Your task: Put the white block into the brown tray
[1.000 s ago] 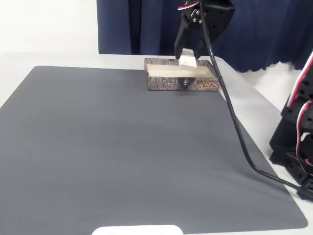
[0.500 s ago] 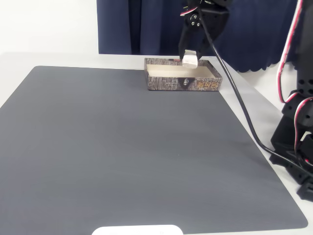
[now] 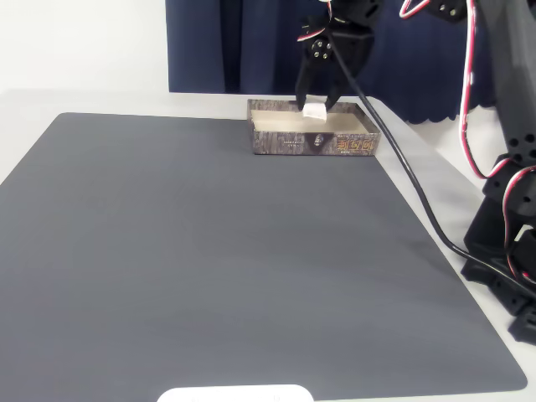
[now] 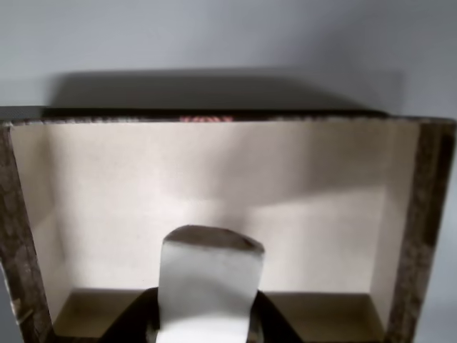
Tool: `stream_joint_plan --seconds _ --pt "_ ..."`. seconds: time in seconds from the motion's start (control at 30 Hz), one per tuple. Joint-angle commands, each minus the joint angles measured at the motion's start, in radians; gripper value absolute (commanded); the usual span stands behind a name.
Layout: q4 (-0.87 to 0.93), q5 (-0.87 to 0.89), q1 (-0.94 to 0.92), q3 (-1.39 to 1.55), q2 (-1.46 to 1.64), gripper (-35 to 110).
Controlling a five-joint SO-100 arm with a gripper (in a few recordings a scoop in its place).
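The brown tray (image 3: 289, 144) stands at the far edge of the dark mat, its wood-grain front wall facing the fixed view. My gripper (image 3: 315, 105) hangs just above the tray's cream inside, shut on the white block (image 3: 315, 110), which pokes out below the fingertips. In the wrist view the white block (image 4: 208, 279) stands upright between my black fingers (image 4: 132, 323) at the bottom edge, over the tray (image 4: 428, 236) and its cream floor. The block's lower end is clear of the gripper (image 4: 203, 325).
A dark grey mat (image 3: 218, 268) covers most of the table. A black cable (image 3: 410, 201) runs from the arm down to the arm's base (image 3: 511, 243) at the right. A blue curtain (image 3: 226, 42) hangs behind. A white rounded shape (image 3: 234, 394) sits at the mat's near edge.
The gripper has moved back and down with the white block, from above the tray's front part to lower over its inside. The arm's upper links have swung into view at the top right.
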State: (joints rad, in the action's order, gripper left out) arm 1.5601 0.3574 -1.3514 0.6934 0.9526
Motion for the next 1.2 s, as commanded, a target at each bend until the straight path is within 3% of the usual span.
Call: stream_joint_plan --seconds 0.0,0.53,1.17 --pt "0.002 0.000 0.012 -0.067 -0.006 22" --pt "0.046 -0.029 0.025 -0.169 -0.078 22" --pt "0.046 -1.108 0.003 -0.187 -0.086 7"
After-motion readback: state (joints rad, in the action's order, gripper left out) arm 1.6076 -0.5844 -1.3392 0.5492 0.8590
